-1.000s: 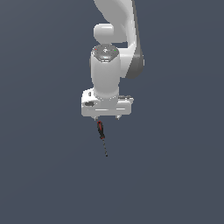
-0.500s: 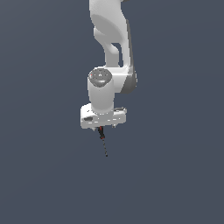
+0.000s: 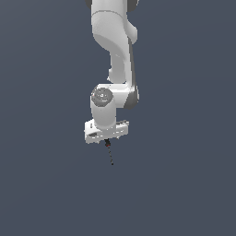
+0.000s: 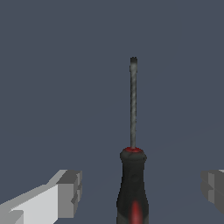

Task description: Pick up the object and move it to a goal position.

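— One arm only, bent down low; where's its tool [image 3: 106, 139]?
— Right over the screwdriver [image 3: 109, 150], which lies on the gray tabletop [image 3: 50, 184], shaft pointing toward the near edge in the exterior view.
— Is it gripping anything?
— No. In the wrist view the fingers [image 4: 70, 192] stand wide apart, one on each side of the red-and-black handle [image 4: 132, 188], touching neither side.
— And the shaft?
— Thin and dark, running straight out from the handle, past the fingers.
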Action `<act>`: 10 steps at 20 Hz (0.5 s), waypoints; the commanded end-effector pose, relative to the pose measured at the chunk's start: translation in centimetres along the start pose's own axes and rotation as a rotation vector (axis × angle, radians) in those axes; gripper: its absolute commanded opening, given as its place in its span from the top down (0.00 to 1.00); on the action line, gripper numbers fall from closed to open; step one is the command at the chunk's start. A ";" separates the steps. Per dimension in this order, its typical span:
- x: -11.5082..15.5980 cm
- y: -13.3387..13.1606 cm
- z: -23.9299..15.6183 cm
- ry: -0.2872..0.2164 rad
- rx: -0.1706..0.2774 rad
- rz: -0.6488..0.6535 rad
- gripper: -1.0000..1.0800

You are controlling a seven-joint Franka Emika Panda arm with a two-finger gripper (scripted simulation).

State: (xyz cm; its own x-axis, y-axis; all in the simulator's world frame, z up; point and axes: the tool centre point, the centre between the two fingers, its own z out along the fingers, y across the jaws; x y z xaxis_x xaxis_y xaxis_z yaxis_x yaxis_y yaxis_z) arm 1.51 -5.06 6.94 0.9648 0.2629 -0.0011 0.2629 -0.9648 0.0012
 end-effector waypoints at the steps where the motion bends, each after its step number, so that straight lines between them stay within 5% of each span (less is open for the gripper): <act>1: 0.0 0.1 0.4 0.001 0.001 -0.008 0.04; 10: -0.1 0.1 2.0 0.000 0.001 -0.006 0.04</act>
State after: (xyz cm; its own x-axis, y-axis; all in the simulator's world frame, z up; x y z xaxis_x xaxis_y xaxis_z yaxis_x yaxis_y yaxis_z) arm 1.52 -5.14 5.54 0.9633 0.2686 0.0001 0.2686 -0.9633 0.0006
